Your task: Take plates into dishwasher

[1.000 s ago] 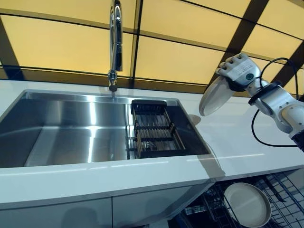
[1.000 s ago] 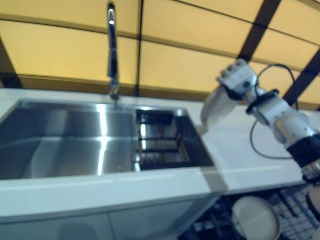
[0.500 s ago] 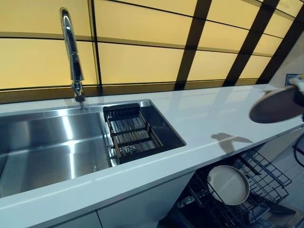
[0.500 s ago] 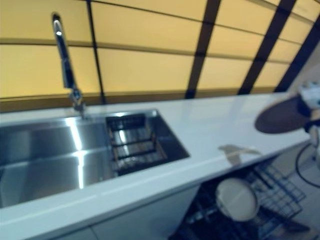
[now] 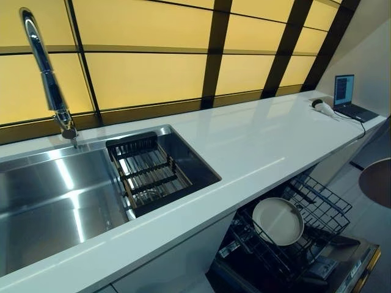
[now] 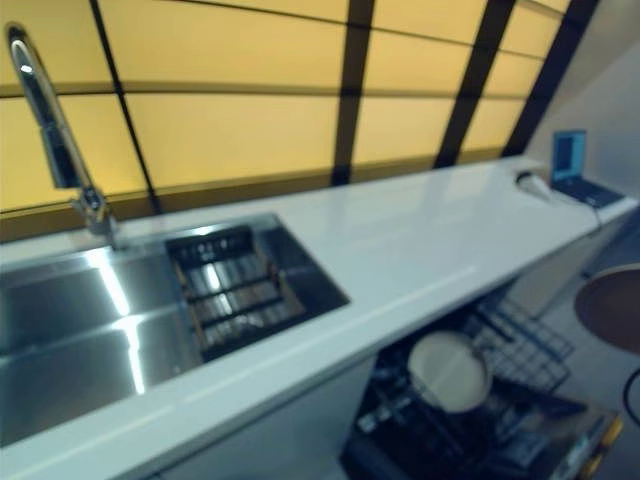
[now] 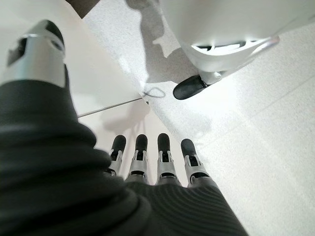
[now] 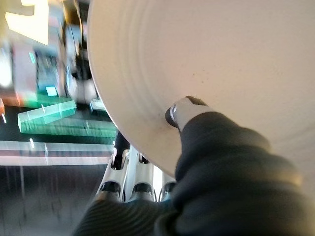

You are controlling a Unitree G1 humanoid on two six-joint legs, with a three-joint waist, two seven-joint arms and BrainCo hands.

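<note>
A pale round plate (image 8: 221, 54) fills the right wrist view. My right hand (image 8: 216, 147) is shut on it, thumb (image 8: 183, 110) pressed on one face and fingers (image 8: 133, 169) curled behind the rim. In the left eye view that plate (image 5: 376, 183) shows dark at the far right edge, in front of the counter and above the floor beside the dishwasher; the hand itself is out of that view. A second pale plate (image 5: 278, 221) stands in the pulled-out dishwasher rack (image 5: 321, 201) under the counter. My left hand (image 7: 147, 182) hangs open and empty over pale floor.
A white counter (image 5: 256, 140) runs from the steel sink (image 5: 49, 195) to a laptop (image 5: 348, 94) at its far end. A dark drainer basket (image 5: 149, 171) sits in the sink beside the tall faucet (image 5: 46, 73). Yellow panels back the counter.
The camera has swung to the right, bringing the open dishwasher into full view. My right hand has carried the plate from above the counter off to the right and lower, in front of the counter.
</note>
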